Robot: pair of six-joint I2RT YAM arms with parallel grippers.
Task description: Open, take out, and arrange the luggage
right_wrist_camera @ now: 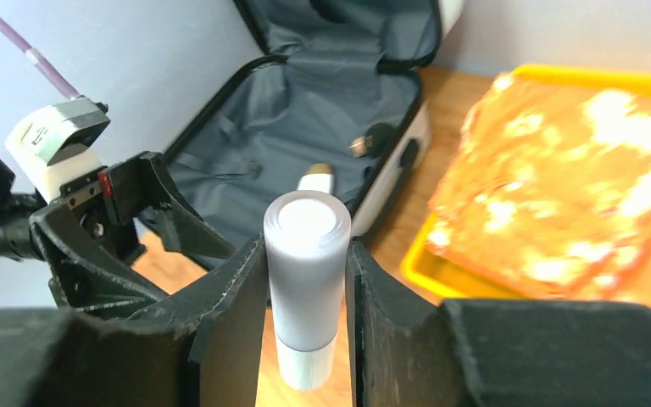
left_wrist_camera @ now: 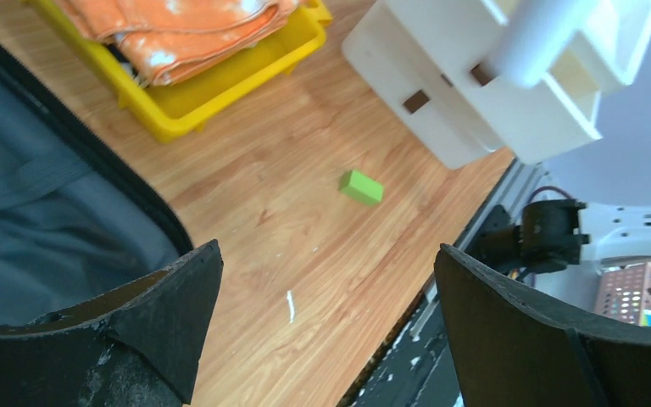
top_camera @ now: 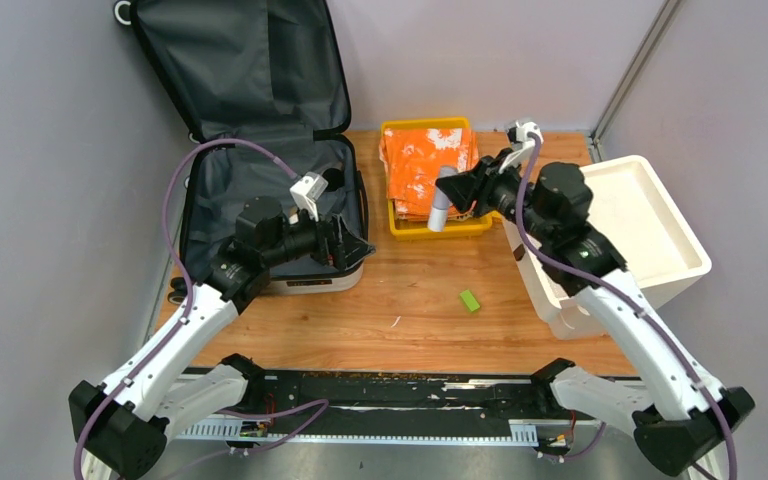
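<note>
The right gripper (right_wrist_camera: 305,271), clamped on a grey bottle (top_camera: 441,205) over the near end of the yellow tray (top_camera: 410,229), looks mid-arranging and next needs lowering beside the orange cloth (top_camera: 422,160), while the left gripper (left_wrist_camera: 329,254), jaws apart, hovers at the near edge of the open suitcase (top_camera: 222,185), far left.

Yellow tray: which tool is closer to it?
Right. The right tool, gripping a grey tube, hangs over the near edge of the yellow tray; the left tool sits by the luggage, farther left.
</note>
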